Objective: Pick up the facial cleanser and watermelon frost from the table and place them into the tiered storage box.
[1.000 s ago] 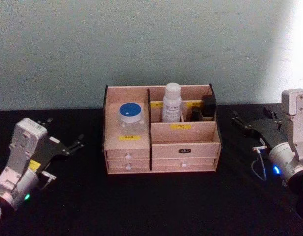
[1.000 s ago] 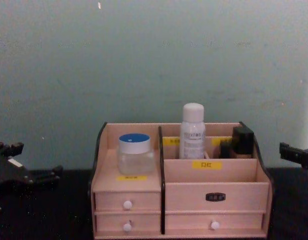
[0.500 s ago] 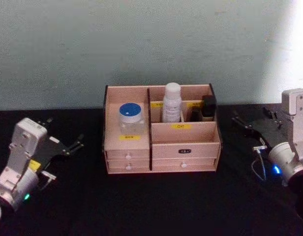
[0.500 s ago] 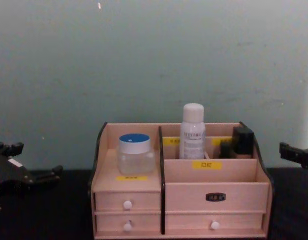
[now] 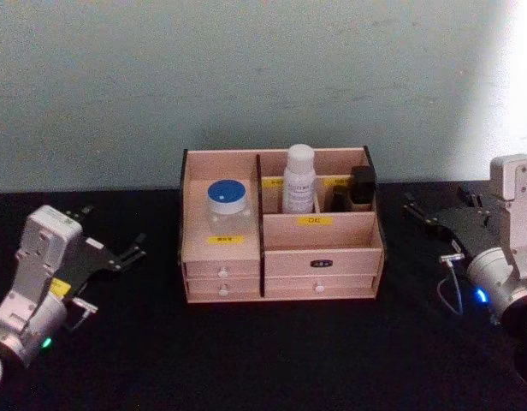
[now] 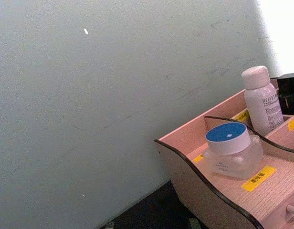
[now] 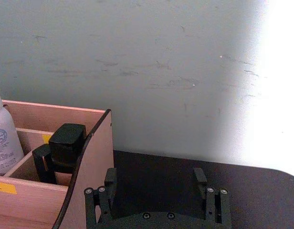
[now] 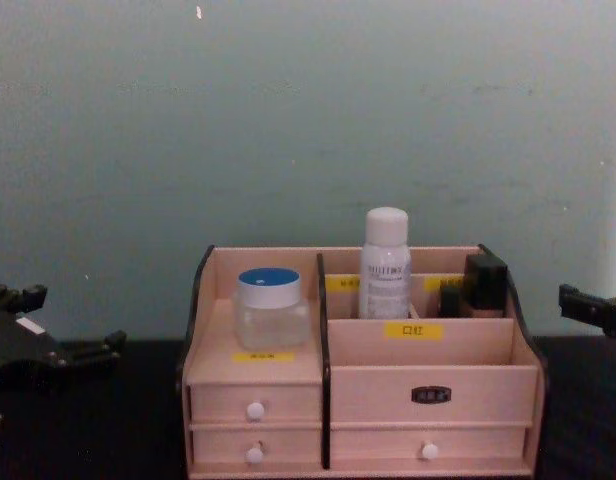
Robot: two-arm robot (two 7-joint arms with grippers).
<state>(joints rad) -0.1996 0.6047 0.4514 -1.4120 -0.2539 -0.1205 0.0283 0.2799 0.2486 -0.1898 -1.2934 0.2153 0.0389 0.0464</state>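
Tiered storage box (image 5: 281, 257) centred on black matte desk (image 5: 246, 360): pale grainy wood, dark curved edge trim, stepped compartments, three small drawers with white knobs, yellow labels. One facial cleanser (image 5: 299, 179), tall slim translucent whitish bottle with rounded white cap and dark print, upright in rear middle compartment. One watermelon frost (image 5: 228, 208), squat clear jar with round blue lid and small white mark, on the left shelf above the two left drawers. Two dark blocky items (image 5: 361, 187) in rear right compartment. Left tool (image 5: 112, 254) held still above desk well left of box, black fingers spread, empty. Right tool (image 5: 439, 218) parked well right of box, fingers apart, empty. Flat pale green wall (image 5: 246, 77) behind, lightly scuffed.
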